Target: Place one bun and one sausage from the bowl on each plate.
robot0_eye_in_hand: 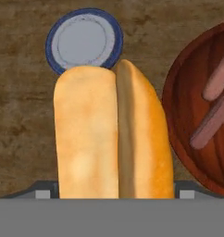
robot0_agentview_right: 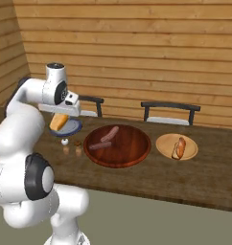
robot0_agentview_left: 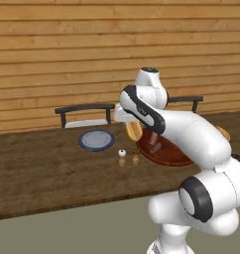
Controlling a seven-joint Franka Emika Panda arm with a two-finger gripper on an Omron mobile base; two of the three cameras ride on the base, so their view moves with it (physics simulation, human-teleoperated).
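- The gripper is clamped wide on a split bun, carried above the table; the bun fills the space between the fingers in the hand view, and both base views show it hanging under the hand.
- In the right base view the bun shows in front of the left part of the blue-grey plate. That plate has a darker blue rim and nothing on it.
- Just beside it to the right lies the large red-brown bowl, which holds two sausages, one lying near the other, apart from the rim.
- Farther right, near the bowl but apart from it, the tan plate carries a bun with a sausage in it.
- In front of the blue-grey plate stand two small items on the table: one with a white top and one with a brownish top, too small to identify.
- Two dark chairs stand behind the table against a wooden plank wall.
- No writing or labels can be read.
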